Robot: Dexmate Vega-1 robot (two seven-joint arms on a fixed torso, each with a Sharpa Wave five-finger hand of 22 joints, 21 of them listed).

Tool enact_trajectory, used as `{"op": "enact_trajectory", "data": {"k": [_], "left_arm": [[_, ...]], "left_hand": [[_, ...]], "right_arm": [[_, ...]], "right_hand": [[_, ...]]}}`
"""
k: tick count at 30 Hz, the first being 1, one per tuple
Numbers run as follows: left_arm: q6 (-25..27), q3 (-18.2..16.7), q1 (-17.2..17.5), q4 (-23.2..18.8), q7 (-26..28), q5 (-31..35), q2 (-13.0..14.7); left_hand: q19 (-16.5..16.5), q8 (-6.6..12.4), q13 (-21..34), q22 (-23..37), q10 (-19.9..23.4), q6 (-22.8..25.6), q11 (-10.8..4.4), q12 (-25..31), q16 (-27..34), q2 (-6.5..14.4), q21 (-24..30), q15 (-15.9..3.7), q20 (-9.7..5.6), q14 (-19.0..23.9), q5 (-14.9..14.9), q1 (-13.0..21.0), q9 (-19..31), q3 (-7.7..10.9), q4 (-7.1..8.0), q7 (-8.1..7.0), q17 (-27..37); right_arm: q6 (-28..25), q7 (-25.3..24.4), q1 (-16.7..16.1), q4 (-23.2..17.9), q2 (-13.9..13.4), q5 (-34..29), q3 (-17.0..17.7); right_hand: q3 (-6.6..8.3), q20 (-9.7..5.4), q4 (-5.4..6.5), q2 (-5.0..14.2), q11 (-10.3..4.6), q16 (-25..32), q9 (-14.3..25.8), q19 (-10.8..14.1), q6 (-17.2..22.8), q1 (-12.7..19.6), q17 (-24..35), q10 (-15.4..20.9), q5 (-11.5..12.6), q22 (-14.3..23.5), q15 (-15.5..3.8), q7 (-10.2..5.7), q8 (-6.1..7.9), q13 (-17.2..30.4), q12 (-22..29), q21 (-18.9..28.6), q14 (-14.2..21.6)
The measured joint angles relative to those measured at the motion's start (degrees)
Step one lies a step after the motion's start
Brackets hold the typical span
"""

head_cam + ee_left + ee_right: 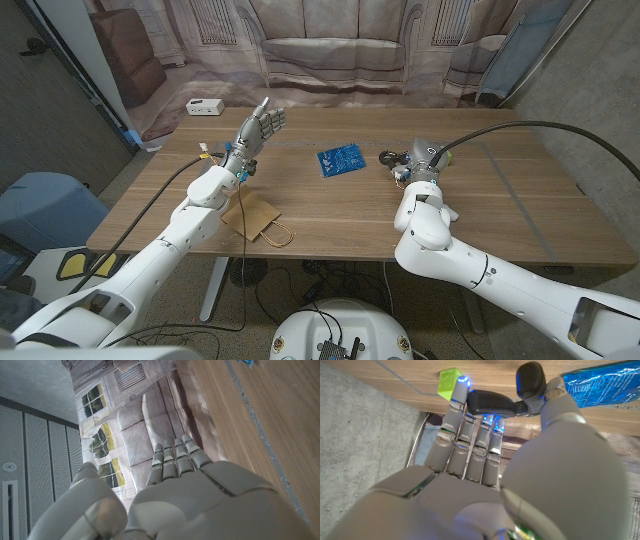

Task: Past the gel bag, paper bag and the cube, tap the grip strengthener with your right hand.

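A black-handled grip strengthener (388, 156) is held above the wooden table (520, 200) just right of the blue gel bag (341, 160). My right hand (422, 165) is stretched out, holding it. In the right wrist view its fingertips (485, 422) lie against a black handle of the grip strengthener (492, 403), held between thumb and fingers. The green cube (450, 380) sits just beyond those fingertips, with the gel bag (605, 387) on the other side. The brown paper bag (255, 218) lies near the front edge. My left hand (262, 125) is raised over the table's far left, fingers spread and empty.
A white power strip (204, 106) lies on the table's far left corner. A printed sofa backdrop (330, 45) hangs behind the table. Bare wood (530, 160) stretches to the right of my right hand.
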Motion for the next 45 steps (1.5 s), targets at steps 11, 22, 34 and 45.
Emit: {"op": "enact_trajectory", "data": {"k": [11, 22, 34, 45], "left_arm": [[0.23, 0.04, -0.09, -0.02, 0.20, 0.14, 0.00], [0.30, 0.08, -0.09, -0.16, 0.34, 0.18, 0.00], [0.32, 0.09, 0.11, -0.30, 0.39, 0.19, 0.07], [0.35, 0.04, 0.19, -0.30, 0.38, 0.11, 0.11]], "left_hand": [[0.00, 0.00, 0.00, 0.00, 0.00, 0.20, 0.00, 0.00, 0.00, 0.00, 0.00, 0.00, 0.00, 0.00, 0.00, 0.00, 0.00, -0.16, -0.15, 0.20, 0.00], [0.00, 0.00, 0.00, 0.00, 0.00, 0.21, 0.00, -0.25, 0.00, 0.00, 0.00, 0.00, 0.00, 0.00, 0.00, 0.00, 0.00, -0.16, -0.15, 0.21, 0.00], [0.00, 0.00, 0.00, 0.00, 0.00, 0.21, 0.00, -0.24, 0.00, 0.00, 0.00, 0.00, 0.00, 0.00, 0.00, 0.00, 0.00, -0.16, -0.15, 0.21, 0.00], [0.00, 0.00, 0.00, 0.00, 0.00, 0.20, 0.00, -0.23, 0.00, 0.31, 0.00, 0.00, 0.00, 0.00, 0.00, -0.31, 0.00, -0.16, -0.15, 0.20, 0.00]], "right_arm": [[0.00, -3.03, 0.47, -0.65, -0.69, 3.02, -0.07], [-0.01, -3.73, -0.29, -0.33, -0.48, 2.66, 0.20], [-0.01, -3.05, -0.94, 0.38, -0.01, 2.12, 0.65], [-0.01, -2.28, -1.30, 0.83, 0.39, 2.50, 1.01]], "right_hand": [[-0.08, 0.00, -0.06, -0.30, -0.75, -1.58, 0.00, 0.00, 0.30, 0.30, 0.13, -0.33, -0.17, 0.05, 0.21, -0.33, -0.10, -0.09, -0.16, 0.62, 0.99], [-0.88, 0.45, 1.47, 0.03, -0.81, -4.80, 0.00, -1.33, -1.59, -0.03, 4.25, -2.52, 0.05, -0.39, -0.76, -1.36, -1.69, -0.13, -1.87, 1.03, 0.03], [-2.07, 0.22, 2.22, 1.01, -0.52, -6.45, 0.00, -3.56, -2.19, -1.00, 4.01, -4.05, 0.06, -0.70, -1.38, -1.14, -2.35, -0.21, -2.56, 1.77, -0.59], [-2.37, 0.12, 2.39, 1.68, -0.50, -6.67, -0.16, -3.67, -2.18, -1.68, 4.24, -4.02, 0.06, -0.99, -1.46, -1.14, -2.57, -0.20, -2.56, 1.96, -0.67]]}}
